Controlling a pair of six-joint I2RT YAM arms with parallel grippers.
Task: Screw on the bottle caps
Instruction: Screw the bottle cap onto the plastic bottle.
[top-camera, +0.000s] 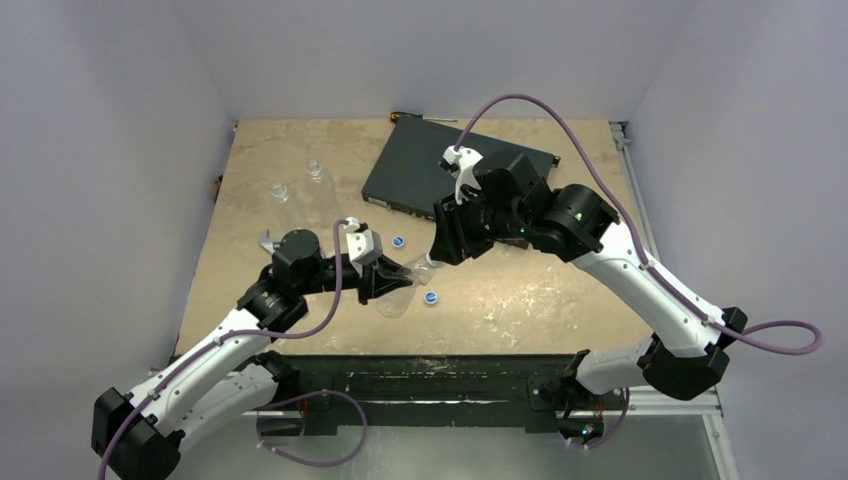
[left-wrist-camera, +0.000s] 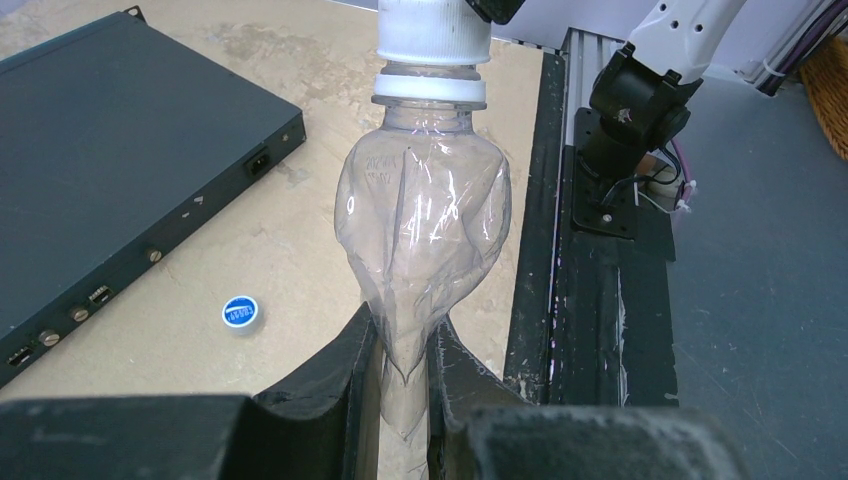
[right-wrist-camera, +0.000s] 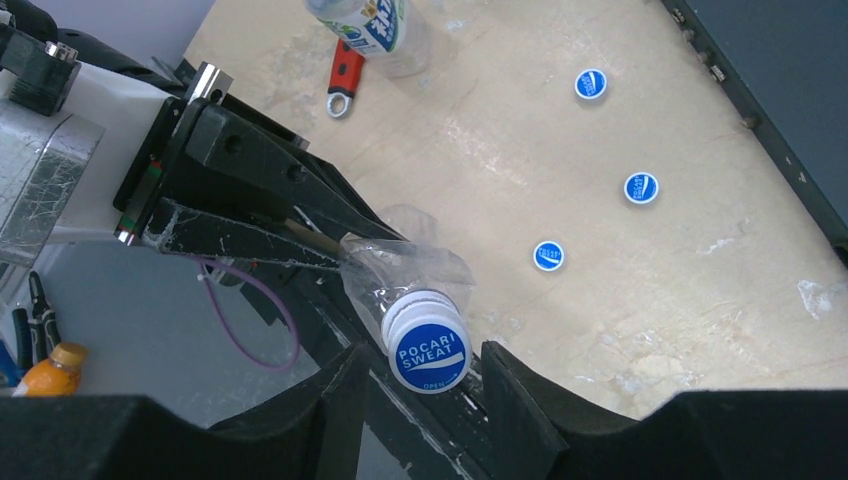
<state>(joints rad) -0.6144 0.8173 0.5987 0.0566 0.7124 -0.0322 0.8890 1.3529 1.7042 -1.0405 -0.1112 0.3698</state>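
My left gripper (left-wrist-camera: 403, 335) is shut on the crushed lower end of a clear bottle (left-wrist-camera: 425, 220), holding it tilted above the table. A blue-topped white bottle cap (right-wrist-camera: 428, 352) sits on its neck. My right gripper (right-wrist-camera: 422, 352) stands round that cap, with a narrow gap between the cap and each finger. In the top view the right gripper (top-camera: 440, 255) meets the bottle's neck. Three loose bottle caps (right-wrist-camera: 591, 83) (right-wrist-camera: 641, 187) (right-wrist-camera: 548, 255) lie on the table. Two more clear bottles (top-camera: 283, 195) (top-camera: 318, 180) stand at the back left.
A flat black box (top-camera: 440, 165) lies at the back centre, a screwdriver (top-camera: 415, 117) behind it. A red-handled wrench (right-wrist-camera: 343, 75) lies beside a labelled bottle (right-wrist-camera: 372, 25). The black frame rail (left-wrist-camera: 600, 300) runs along the table's near edge.
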